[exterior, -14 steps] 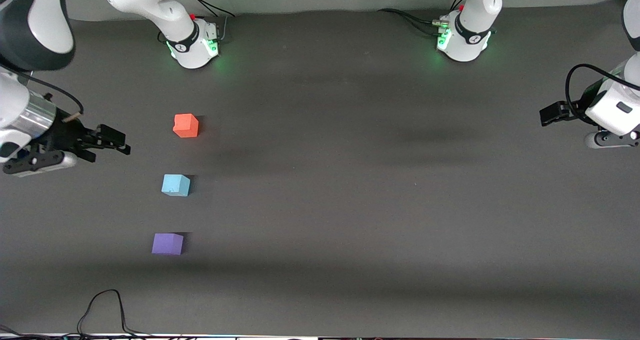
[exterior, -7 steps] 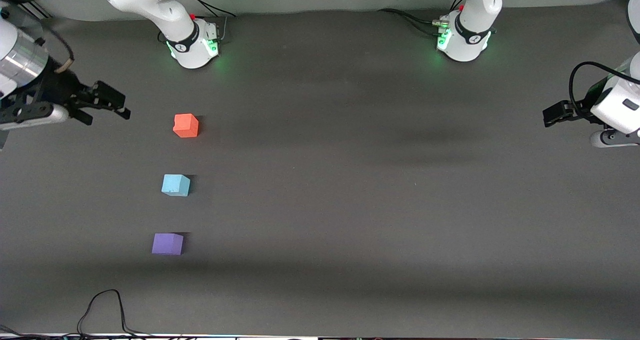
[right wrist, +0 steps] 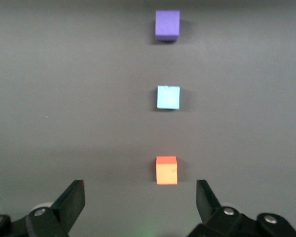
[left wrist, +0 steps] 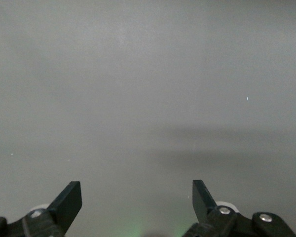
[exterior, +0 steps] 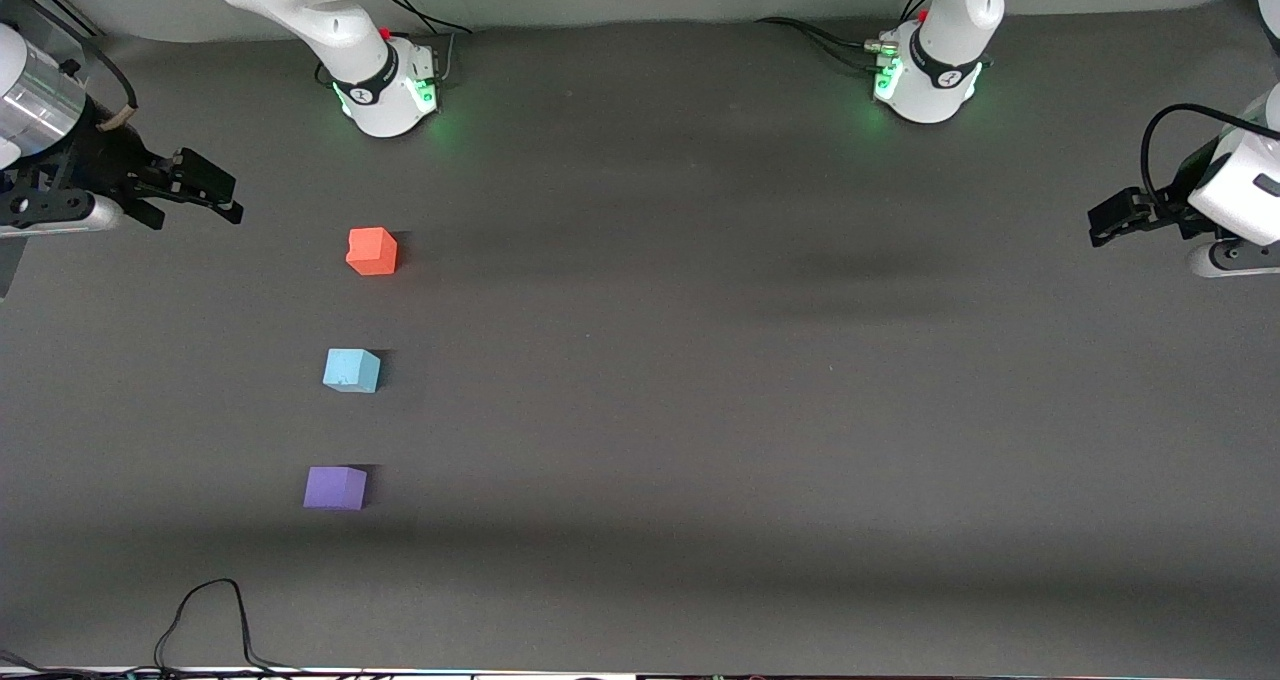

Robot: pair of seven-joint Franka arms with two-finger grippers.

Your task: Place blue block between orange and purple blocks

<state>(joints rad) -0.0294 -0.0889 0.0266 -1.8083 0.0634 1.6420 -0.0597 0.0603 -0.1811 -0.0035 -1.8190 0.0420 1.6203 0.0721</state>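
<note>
Three small cubes stand in a line on the dark table. The orange block (exterior: 372,251) is farthest from the front camera, the blue block (exterior: 351,370) is in the middle, and the purple block (exterior: 335,488) is nearest. The right wrist view shows the same line: orange block (right wrist: 166,170), blue block (right wrist: 168,97), purple block (right wrist: 167,24). My right gripper (exterior: 205,192) is open and empty, up in the air at the right arm's end of the table, beside the orange block; it also shows in its wrist view (right wrist: 140,200). My left gripper (exterior: 1110,222) is open and empty at the left arm's end, over bare table (left wrist: 137,197).
The two arm bases (exterior: 385,85) (exterior: 928,80) stand along the table's back edge. A black cable (exterior: 205,620) loops on the table near the front edge, toward the right arm's end.
My right gripper has risen and drawn away from the blocks toward the back edge of the table. My left gripper has risen slightly. The three blocks have not moved.
</note>
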